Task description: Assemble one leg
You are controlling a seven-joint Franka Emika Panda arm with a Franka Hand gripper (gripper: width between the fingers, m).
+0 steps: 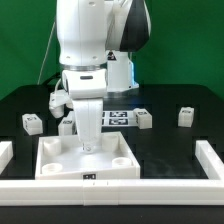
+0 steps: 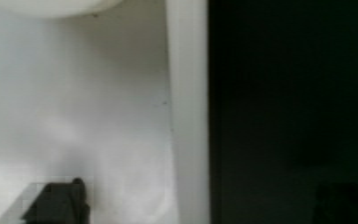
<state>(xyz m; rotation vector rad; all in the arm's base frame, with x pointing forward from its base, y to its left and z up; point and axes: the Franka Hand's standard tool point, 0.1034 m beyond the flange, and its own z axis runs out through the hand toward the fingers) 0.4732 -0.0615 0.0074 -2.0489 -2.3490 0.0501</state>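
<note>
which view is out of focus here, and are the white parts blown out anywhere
Wrist view: soft throughout, the large white square panel a featureless pale field, only its edge against the black table readable. Exterior view: sharp enough to show the tag on a small white stubby plastic leg; the white robot arm is brightly lit and nearly washed out.

Table (image 1: 170, 145) was black, backdrop (image 1: 190, 40) green. Arm (image 1: 85, 40) was white with a black section up top. Panel (image 1: 55, 160) was white with a black-and-white tag on its front side. Loose legs (image 1: 32, 123) were white, each showing a black-and-white square tag. Marker board (image 1: 120, 117) was white with black-and-white tags. Edge rails (image 1: 212, 160) were white.
</note>
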